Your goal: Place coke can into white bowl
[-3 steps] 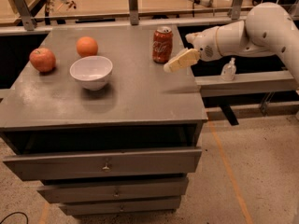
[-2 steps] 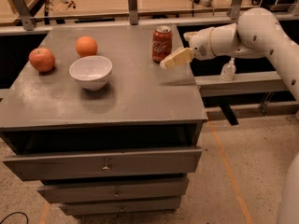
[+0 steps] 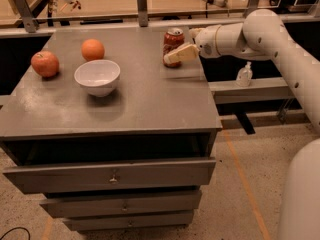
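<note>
The red coke can [image 3: 174,39] stands upright at the back right of the grey cabinet top [image 3: 150,101]. My gripper [image 3: 172,54] reaches in from the right at the can. One cream finger [image 3: 181,53] lies across the can's lower front, and the other finger shows just to the right of the can. The gripper looks open around the can, which rests on the top. The white bowl [image 3: 97,76] stands empty on the left half of the top, well to the left of the can.
A red apple [image 3: 45,64] lies at the far left and an orange [image 3: 93,49] just behind the bowl. A small clear bottle [image 3: 244,75] stands on a ledge to the right. Drawers sit below the top, and a cluttered bench is behind.
My gripper has moved left from beside the can until its finger overlaps the can's front. The can, the bowl and the fruits have not moved.
</note>
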Motion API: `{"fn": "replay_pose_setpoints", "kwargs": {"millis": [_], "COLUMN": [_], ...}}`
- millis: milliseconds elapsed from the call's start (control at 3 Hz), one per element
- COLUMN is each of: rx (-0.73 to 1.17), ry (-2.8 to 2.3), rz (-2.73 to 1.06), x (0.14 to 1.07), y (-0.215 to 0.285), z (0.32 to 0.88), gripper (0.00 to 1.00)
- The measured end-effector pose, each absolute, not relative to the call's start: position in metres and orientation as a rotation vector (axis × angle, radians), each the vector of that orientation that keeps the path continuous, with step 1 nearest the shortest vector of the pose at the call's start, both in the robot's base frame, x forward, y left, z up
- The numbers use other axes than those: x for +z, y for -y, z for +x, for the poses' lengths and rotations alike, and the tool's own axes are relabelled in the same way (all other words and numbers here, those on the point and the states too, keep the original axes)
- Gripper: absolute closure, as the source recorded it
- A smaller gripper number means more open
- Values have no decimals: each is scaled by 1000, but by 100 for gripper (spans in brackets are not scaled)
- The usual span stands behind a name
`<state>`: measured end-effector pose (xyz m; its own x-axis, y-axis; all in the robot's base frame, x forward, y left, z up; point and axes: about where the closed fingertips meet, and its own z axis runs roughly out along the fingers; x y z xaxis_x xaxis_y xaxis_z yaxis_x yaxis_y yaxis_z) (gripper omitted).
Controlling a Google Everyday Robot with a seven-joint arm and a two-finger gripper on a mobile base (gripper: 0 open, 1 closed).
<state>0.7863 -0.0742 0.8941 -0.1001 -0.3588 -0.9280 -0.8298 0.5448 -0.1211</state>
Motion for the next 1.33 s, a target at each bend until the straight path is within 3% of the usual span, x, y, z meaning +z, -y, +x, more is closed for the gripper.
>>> {"fn": "replay_pose_setpoints", "kwargs": {"millis": [1000, 1333], "rx": [600, 806], "ry": [-1599, -1452], "rz": [-1137, -1263], "x": [913, 956], "y": [33, -15], "z": [780, 743], "gripper": [86, 100]}}
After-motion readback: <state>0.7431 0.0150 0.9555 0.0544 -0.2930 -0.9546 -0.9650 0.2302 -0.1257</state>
